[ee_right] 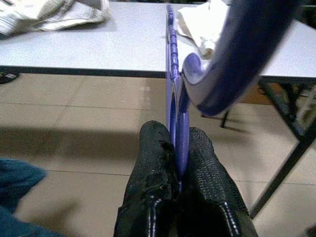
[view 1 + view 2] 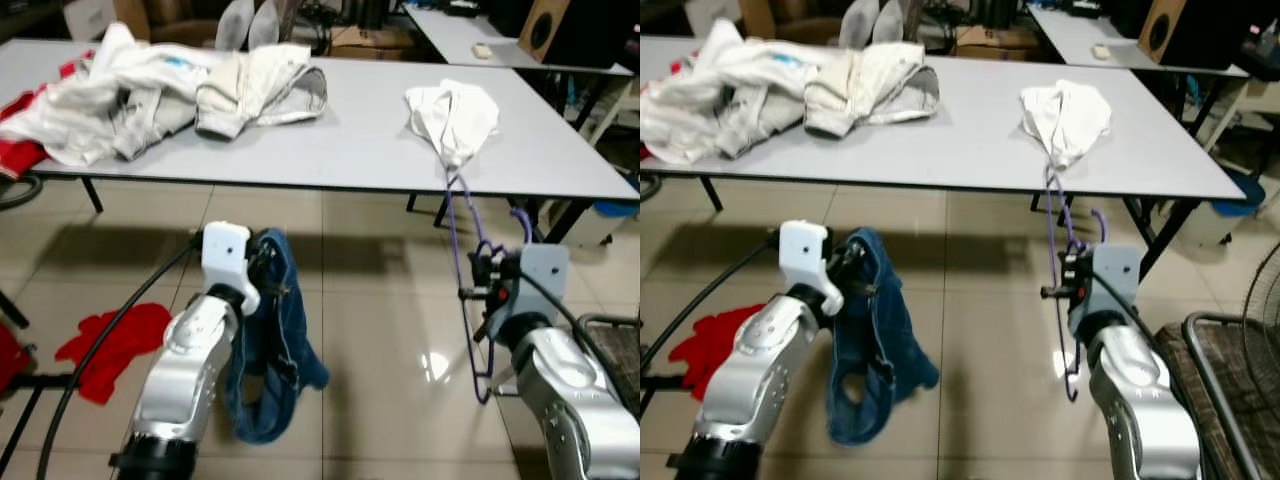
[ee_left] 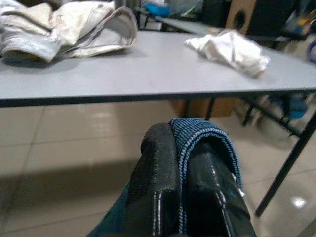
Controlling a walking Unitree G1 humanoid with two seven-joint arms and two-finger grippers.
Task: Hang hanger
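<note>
Tiles lie under a long grey table (image 2: 350, 150) in the left eye view, with a heap of pale clothes (image 2: 150, 90) on its far left and a white garment (image 2: 455, 118) near its right edge. The purple hanger (image 2: 470, 290) stands roughly upright over the floor at right, gripped by the right gripper (image 2: 483, 290), its upper end at the white garment. At left the left gripper (image 2: 268, 275) holds blue jeans (image 2: 265, 360) that hang down; a red cloth (image 2: 115, 350) lies on the floor further left. The left wrist view shows the fingers (image 3: 158, 192) pinched on the denim edge. The right wrist view shows both fingers (image 1: 150, 182) clamped tight around the hanger's purple bar.
</note>
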